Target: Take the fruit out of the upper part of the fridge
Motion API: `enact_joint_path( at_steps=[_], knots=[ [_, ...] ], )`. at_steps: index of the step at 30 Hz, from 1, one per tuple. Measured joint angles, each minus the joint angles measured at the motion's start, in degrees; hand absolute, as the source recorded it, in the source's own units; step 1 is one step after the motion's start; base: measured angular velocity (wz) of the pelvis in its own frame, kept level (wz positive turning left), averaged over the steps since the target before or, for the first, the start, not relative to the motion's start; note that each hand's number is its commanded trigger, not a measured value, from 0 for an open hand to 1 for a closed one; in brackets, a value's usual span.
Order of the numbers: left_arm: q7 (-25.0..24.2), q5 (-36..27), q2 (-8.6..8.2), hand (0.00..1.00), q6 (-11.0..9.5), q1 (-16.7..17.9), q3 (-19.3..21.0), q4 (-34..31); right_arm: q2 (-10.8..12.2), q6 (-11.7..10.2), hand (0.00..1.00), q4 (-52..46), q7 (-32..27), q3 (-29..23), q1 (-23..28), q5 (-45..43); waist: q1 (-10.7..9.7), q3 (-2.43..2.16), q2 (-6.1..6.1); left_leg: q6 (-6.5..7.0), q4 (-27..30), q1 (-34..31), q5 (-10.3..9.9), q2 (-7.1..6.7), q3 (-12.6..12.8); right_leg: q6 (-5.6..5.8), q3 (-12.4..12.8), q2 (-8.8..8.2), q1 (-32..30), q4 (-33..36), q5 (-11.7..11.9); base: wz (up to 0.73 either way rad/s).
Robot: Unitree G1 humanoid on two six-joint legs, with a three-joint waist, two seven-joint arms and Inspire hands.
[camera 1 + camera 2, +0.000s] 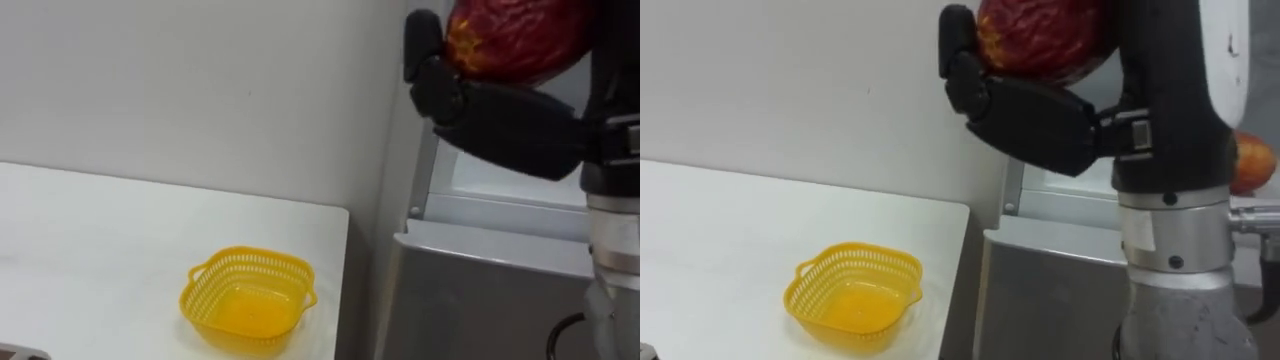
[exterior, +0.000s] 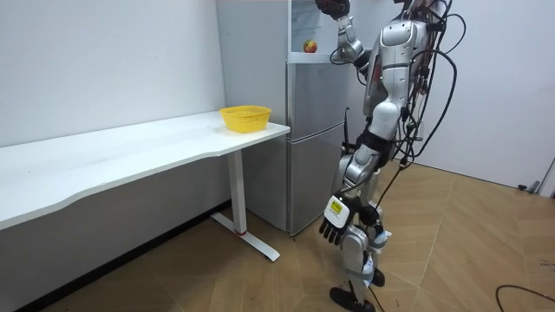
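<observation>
Right hand (image 1: 500, 120), fingers curled round a dark red fruit (image 1: 515, 35), holds it high and right of the yellow basket (image 1: 250, 253) on the bench (image 1: 100, 230); left hand (image 2: 334, 227) hangs relaxed.

My right hand (image 1: 490, 115) is raised high on the right, forearm upright, with thumb and fingers curled round a red fruit (image 1: 515, 35). My left hand (image 2: 332, 227) hangs low beside my thigh, fingers relaxed.
</observation>
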Motion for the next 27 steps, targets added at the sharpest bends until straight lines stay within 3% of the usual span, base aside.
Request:
enact_joint_path(
  at_steps=[4,10,14,16,20,27],
  knots=[
    [-1.04,0.05,0.05,0.0,-0.26,-0.47,-0.28,0.34,-0.05,-0.26,1.0,0.76,2.68,2.01,-0.11,-2.7,1.5,0.67,-0.8,0.01,0.18,-0.12,-0.01,-0.09,-0.33,0.07,-0.27,-0.08,0.39,-0.13,-0.05,0.04],
    [-2.24,0.0,0.17,0.0,-0.25,-0.4,-0.4,0.23,-0.1,-0.12,1.0,3.4,4.42,2.73,-0.27,-4.71,2.81,0.74,-1.38,0.02,0.57,-1.61,-0.01,-0.35,-2.35,0.09,-1.8,-0.12,-0.31,-0.65,-0.05,0.15],
    [-2.33,0.01,0.26,0.0,-0.27,-0.38,-0.32,0.71,-0.97,-0.21,1.0,7.86,5.37,5.26,-0.28,-7.33,4.01,1.11,-2.24,-0.05,0.4,-1.68,0.03,-0.36,-3.3,-0.07,-3.21,-0.17,0.01,-0.75,-0.22,0.12],
    [-2.34,-0.01,0.32,0.0,-0.28,-0.44,-0.29,0.89,-2.38,0.3,1.0,10.97,6.1,6.95,-0.28,-7.67,4.72,0.87,-2.99,-0.08,0.22,-1.67,0.06,-0.31,-3.62,-0.07,-3.34,-0.13,0.01,-0.76,-0.24,0.04],
    [-3.16,-0.2,1.65,0.0,-0.27,-0.56,-0.24,0.81,-3.92,2.33,1.0,16.48,8.27,9.55,-0.3,-9.16,6.0,1.15,-5.23,-0.09,0.22,-1.79,0.06,-0.39,-5.18,-0.06,-4.72,-0.16,0.64,-0.79,-0.24,0.14],
    [-3.26,0.11,2.94,0.0,0.34,-0.51,0.56,0.68,-4.86,3.42,1.0,25.14,8.83,11.39,-2.91,-9.24,7.66,1.11,-6.6,0.11,0.26,-1.73,0.17,-1.24,-7.24,0.49,-6.66,-0.84,1.59,-0.66,-0.56,0.18]
  ],
)
